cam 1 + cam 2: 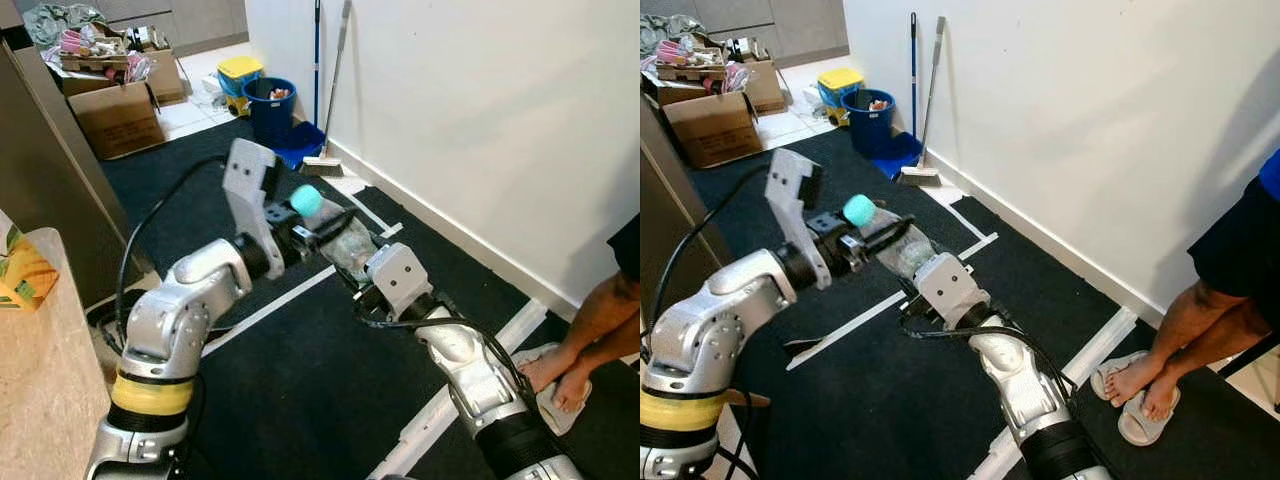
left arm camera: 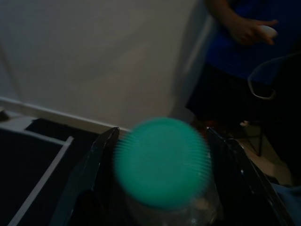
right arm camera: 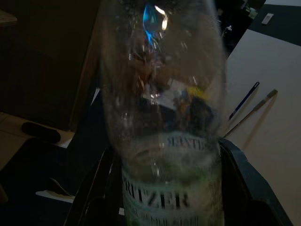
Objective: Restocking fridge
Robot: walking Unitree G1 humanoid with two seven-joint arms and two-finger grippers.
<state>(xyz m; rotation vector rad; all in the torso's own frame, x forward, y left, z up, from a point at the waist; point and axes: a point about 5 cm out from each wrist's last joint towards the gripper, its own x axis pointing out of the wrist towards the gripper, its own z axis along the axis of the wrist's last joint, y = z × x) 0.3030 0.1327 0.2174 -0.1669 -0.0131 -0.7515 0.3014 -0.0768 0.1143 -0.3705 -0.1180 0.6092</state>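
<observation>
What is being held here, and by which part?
A clear bottle: right gripper clamps its labelled body, left gripper closes around its green cap.

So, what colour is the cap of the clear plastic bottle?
Teal green cap, clearest in the left wrist view.

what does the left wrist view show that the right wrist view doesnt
Left wrist view: the round teal ribbed cap of the clear plastic water bottle end-on between the left gripper fingers, a white wall, and a person in blue clothing holding a small white object.

Right wrist view: the bottle's clear body and its green-and-white label reading "RITZER", with a grey-handled broom leaning on the wall beyond.

Both: the same bottle framed by black fingers, and dark carpet with white tape lines.
</observation>
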